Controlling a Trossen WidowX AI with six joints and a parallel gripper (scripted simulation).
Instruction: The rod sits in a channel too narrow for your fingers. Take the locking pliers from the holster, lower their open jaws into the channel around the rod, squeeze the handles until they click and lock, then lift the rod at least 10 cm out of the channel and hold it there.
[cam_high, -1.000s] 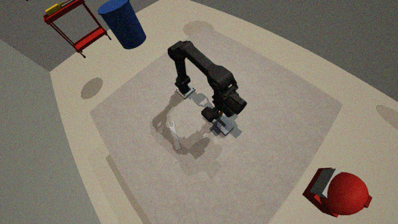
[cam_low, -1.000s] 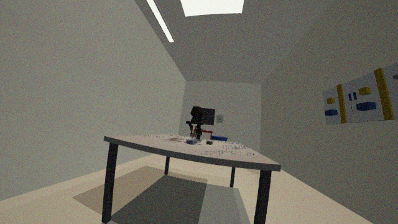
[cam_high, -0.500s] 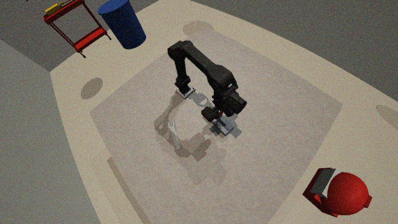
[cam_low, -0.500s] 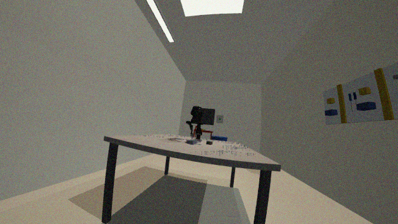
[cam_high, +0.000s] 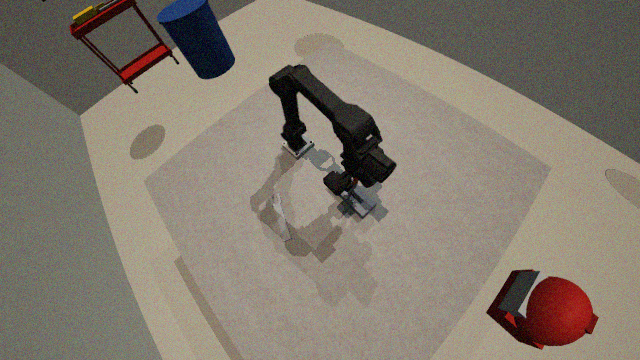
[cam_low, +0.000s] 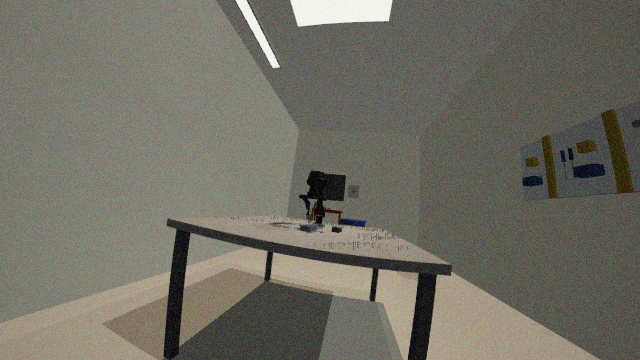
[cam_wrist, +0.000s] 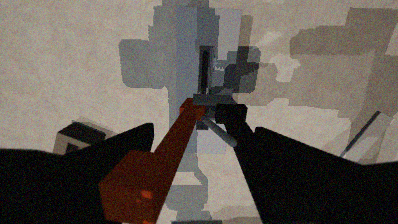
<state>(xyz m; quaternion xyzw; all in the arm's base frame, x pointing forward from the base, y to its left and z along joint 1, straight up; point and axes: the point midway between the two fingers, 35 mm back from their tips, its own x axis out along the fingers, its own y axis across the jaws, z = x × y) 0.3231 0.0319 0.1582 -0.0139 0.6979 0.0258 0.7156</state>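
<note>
Gripper (cam_high: 354, 180) (cam_low: 306, 204) (cam_wrist: 204, 131) grasps pliers (cam_high: 354, 182) (cam_wrist: 173, 150), frame centre; sideways misalignment could jam their jaws against the channel block (cam_high: 368, 206) (cam_low: 311, 228) (cam_wrist: 230, 25).

The black arm (cam_high: 325, 97) (cam_low: 316, 185) arches from upper centre toward mid-frame in the top view, its gripper (cam_high: 353, 183) (cam_wrist: 204, 131) pointing down, fingers partly spread around the pliers (cam_wrist: 172, 142).
</note>
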